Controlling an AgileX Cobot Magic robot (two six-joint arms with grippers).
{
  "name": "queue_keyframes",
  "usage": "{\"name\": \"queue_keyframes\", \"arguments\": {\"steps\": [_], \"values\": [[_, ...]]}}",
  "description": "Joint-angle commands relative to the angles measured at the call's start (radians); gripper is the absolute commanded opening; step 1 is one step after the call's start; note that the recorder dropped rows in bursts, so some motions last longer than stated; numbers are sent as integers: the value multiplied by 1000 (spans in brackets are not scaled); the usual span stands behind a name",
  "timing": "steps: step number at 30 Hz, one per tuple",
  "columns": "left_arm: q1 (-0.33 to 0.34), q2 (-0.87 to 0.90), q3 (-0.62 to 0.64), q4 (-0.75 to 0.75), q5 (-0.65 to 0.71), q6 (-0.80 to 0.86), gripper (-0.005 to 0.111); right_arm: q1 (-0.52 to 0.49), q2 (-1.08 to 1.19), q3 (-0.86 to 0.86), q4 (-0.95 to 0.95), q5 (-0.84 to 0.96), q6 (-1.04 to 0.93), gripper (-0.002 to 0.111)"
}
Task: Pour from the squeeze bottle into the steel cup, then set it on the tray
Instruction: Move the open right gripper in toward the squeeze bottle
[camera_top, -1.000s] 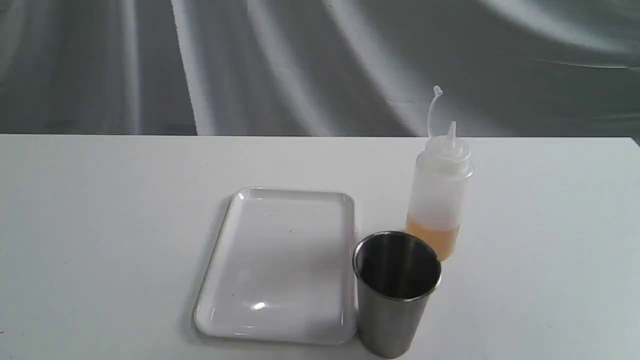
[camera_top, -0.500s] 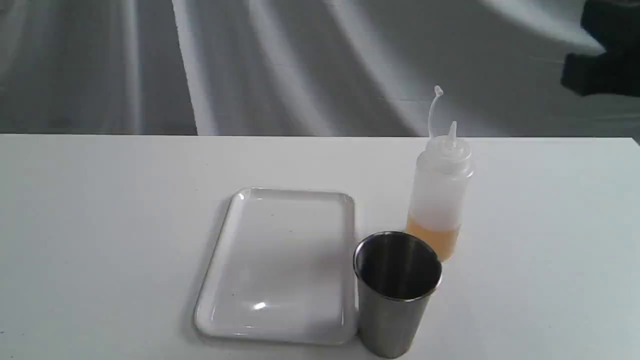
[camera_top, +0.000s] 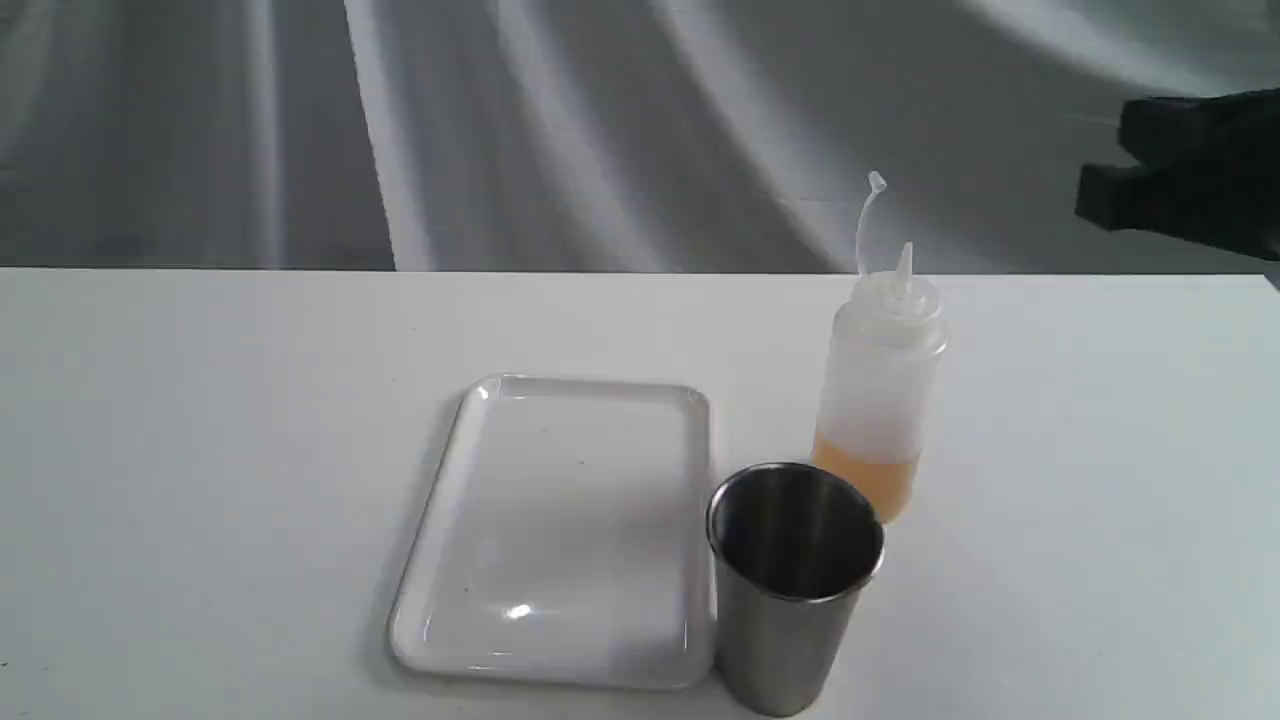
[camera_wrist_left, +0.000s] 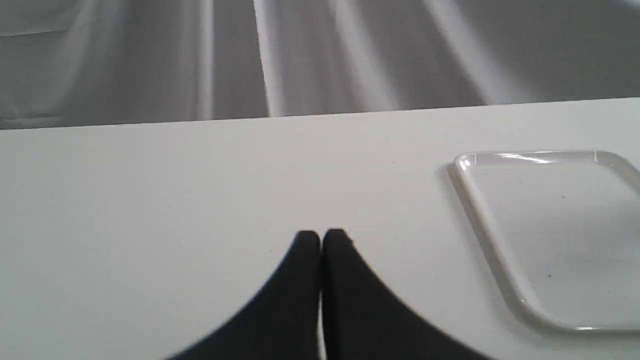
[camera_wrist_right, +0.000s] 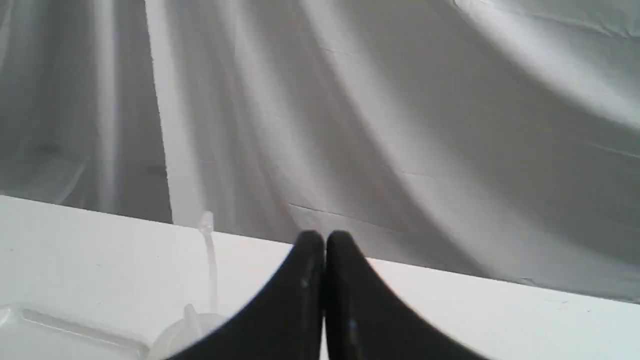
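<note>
the right gripper (camera_wrist_right: 325, 239), a pair of black tapering fingers, has its tips pressed together with nothing between them. in the exterior view it is a dark blurred shape high at the right edge, well apart from everything on the flat white table (camera_top: 200, 450). the left gripper (camera_wrist_left: 321, 237), black as well, is likewise pressed together on nothing and hangs over bare table, with the tray off to one side of it.

the translucent whitish plastic squeeze bottle (camera_top: 880, 390) stands upright right of the middle, amber liquid in its lowest part and its thin cap strap curving up beside the pointed nozzle. the brushed stainless-steel cup (camera_top: 790, 600) stands upright just in front of it; whether they touch cannot be told. the glossy white rectangular plastic tray (camera_top: 560, 530) lies flat just left of the cup. grey draped cloth (camera_top: 600, 130) hangs behind.
</note>
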Motion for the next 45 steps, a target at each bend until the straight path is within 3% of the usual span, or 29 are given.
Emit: {"name": "queue_keyframes", "arguments": {"steps": [1, 5, 12, 20, 25, 31, 35, 42, 45], "values": [[2, -3, 4, -1, -8, -5, 0, -14, 2, -5, -120, -16, 36, 0], [2, -3, 4, -1, -8, -3, 0, -12, 2, -5, -251, -16, 39, 0], [2, -3, 4, -1, -8, -3, 0, -12, -2, -3, -274, -26, 54, 0], [2, -3, 4, -1, -8, -6, 0, -99, 1, -1, -785, -240, 440, 0], [2, -3, 4, -1, -8, -5, 0, -135, 59, -1, -932, -286, 592, 0], [2, -3, 4, -1, -8, -3, 0, -189, 147, 10, -932, -392, 628, 0], [2, -3, 4, -1, -8, -3, 0, -233, 159, 84, -917, -467, 473, 0], [2, -3, 4, -1, -8, -5, 0, -307, 215, 247, -672, -621, 218, 0], [2, -3, 4, -1, -8, -5, 0, -310, 277, 249, -636, -678, 185, 6]]}}
